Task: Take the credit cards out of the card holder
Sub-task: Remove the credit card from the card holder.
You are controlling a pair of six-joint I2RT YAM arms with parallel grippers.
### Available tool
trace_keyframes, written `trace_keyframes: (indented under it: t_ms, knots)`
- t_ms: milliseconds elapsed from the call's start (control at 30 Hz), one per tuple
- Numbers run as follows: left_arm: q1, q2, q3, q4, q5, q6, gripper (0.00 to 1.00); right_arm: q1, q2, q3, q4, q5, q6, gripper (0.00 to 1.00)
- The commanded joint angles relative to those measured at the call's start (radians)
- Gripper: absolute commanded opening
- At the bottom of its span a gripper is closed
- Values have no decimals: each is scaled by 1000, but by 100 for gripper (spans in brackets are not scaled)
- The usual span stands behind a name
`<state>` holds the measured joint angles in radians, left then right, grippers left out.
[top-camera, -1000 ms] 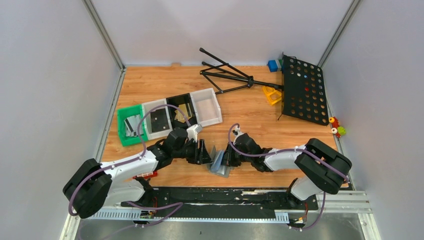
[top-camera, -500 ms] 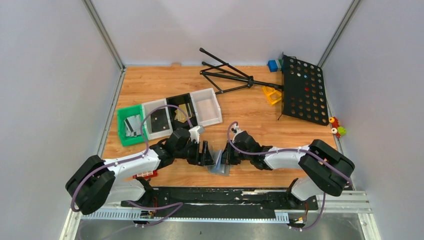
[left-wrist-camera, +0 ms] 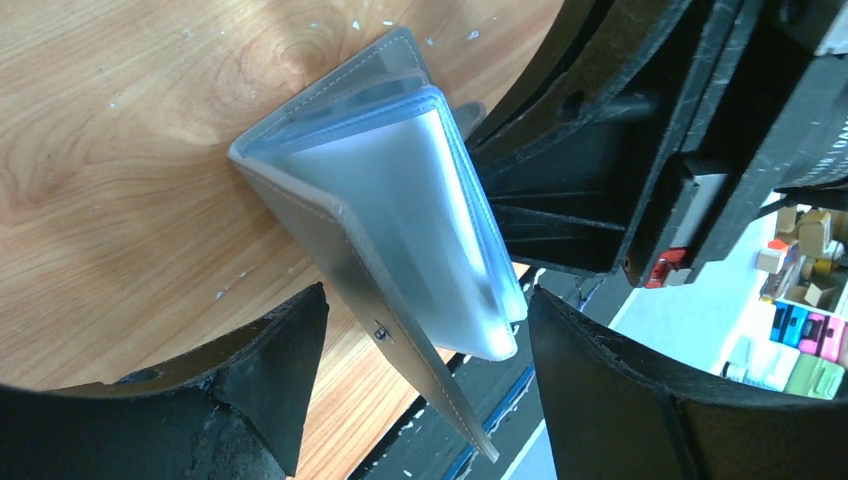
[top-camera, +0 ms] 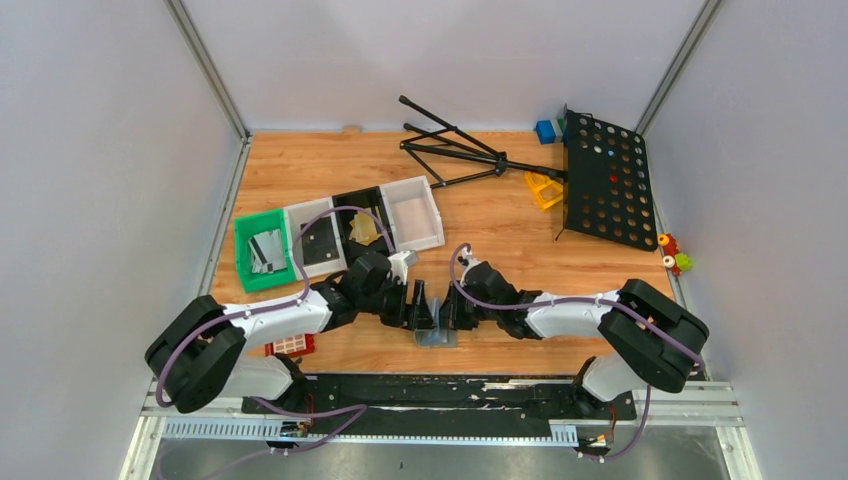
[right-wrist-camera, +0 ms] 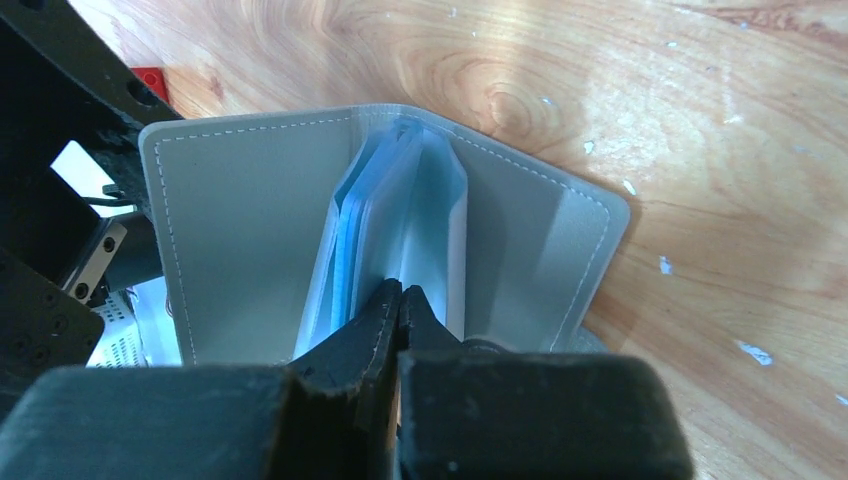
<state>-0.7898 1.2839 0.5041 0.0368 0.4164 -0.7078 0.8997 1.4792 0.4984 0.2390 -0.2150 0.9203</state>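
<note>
The grey card holder (top-camera: 435,327) stands open on its edge on the wood near the front. It also shows in the left wrist view (left-wrist-camera: 390,220) and in the right wrist view (right-wrist-camera: 250,230), with clear sleeves fanned out. I cannot tell whether the sleeves hold a card. My right gripper (right-wrist-camera: 402,292) is shut on one clear sleeve. My left gripper (left-wrist-camera: 428,293) is open, its jaws on either side of the holder's free edge. A silvery-grey card (top-camera: 268,247) lies in the green tray, a black card (top-camera: 322,243) in the white tray, and a gold card (top-camera: 362,228) in the black tray.
The row of trays (top-camera: 425,232) stands behind the left arm. A red block with white squares (top-camera: 290,345) lies beside the left arm. A black folding stand (top-camera: 455,150), a black perforated board (top-camera: 607,180), a yellow piece (top-camera: 545,190) and small toys (top-camera: 675,258) are at the back right.
My left gripper has opened wider beside the card holder, and now straddles its edge. The holder has shifted a little left and stands more upright. The right gripper stays shut on it.
</note>
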Motion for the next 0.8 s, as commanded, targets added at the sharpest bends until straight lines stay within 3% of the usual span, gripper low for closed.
trace_keyframes:
  t_ms: [0, 300, 567, 767]
  knots:
    - [-5, 17, 37, 5, -6, 18, 80, 11, -12, 42, -1, 18, -17, 1]
    - [-5, 14, 38, -3, -12, 12, 84, 38, -23, 55, -9, 26, -20, 1]
    - [-5, 11, -23, 120, 45, -53, 84, 52, -29, 43, -16, 40, -14, 1]
    - [-3, -24, -73, 160, 12, -101, 88, 74, -42, 45, -28, 63, -12, 1]
